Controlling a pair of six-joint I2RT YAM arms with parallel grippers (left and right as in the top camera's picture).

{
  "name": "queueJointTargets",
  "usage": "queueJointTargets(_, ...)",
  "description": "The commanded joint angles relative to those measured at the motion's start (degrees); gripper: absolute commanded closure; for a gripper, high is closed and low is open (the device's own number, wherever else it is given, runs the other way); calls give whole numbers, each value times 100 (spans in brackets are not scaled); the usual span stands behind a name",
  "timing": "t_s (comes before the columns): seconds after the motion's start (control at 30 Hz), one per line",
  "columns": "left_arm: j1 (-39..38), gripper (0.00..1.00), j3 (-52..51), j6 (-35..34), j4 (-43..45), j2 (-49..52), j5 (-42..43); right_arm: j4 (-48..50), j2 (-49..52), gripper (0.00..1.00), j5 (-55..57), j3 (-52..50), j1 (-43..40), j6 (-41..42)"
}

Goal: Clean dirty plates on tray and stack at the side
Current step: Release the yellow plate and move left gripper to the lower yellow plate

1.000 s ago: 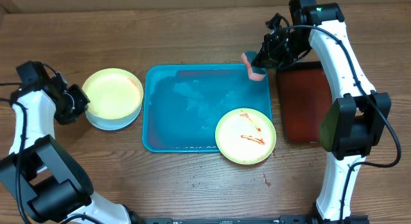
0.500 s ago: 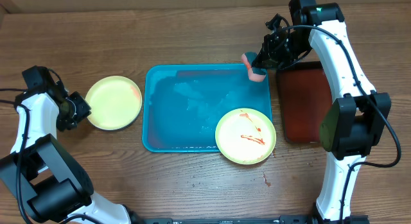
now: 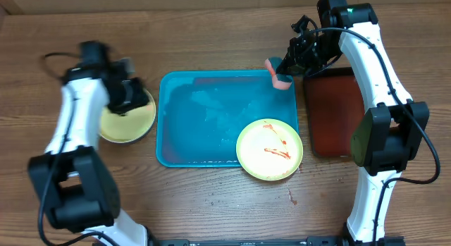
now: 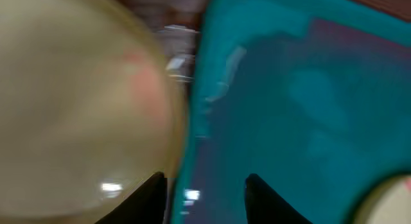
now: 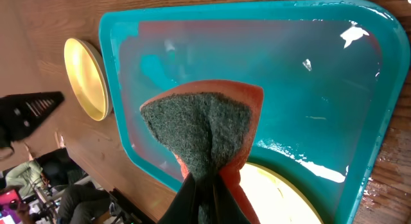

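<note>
Overhead, the left gripper (image 3: 128, 96) hovers, blurred, over the far edge of the pale yellow plate (image 3: 125, 126), which lies on another plate just left of the tray (image 3: 204, 126). The left wrist view shows its dark fingers (image 4: 149, 197) standing apart with nothing between them — only the tray's left rim and the plate's edge below. The right gripper (image 3: 287, 65) is clamped on a sponge (image 3: 280, 80), orange with a dark green scouring face, held above the tray's far right corner. A streaked plate (image 3: 269, 149), yellow-green with red sauce marks, sits at the tray's near right corner, overhanging the rim — near the dark red tray (image 3: 331, 115).
</note>
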Motion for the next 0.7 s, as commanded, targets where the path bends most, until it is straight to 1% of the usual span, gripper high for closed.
queueJointTargets(0.0, -855, 57, 63, -55, 11, -48, 953, 24, -306, 96, -33, 120, -11, -39)
queueJointTargets(0.13, -1829, 59, 55, -835, 195, 13, 929, 17, -306, 96, -31, 120, -11, -39)
queueJointTargets(0.23, -2398, 59, 24, -1316, 267, 90, 903, 2, -306, 96, -31, 120, -11, -39)
queueJointTargets(0.3, -2691, 61, 17, -1545, 256, 155, 643, 2, -306, 96, -33, 120, -11, -39)
queueJointTargets(0.4, -3045, 59, -9, -1847, 267, 289, 291, 2, -306, 96, -33, 120, -9, -39)
queueJointTargets(0.67, -3609, 57, -20, -1864, 66, 737, 343, -57, -306, 96, -31, 120, -9, -42)
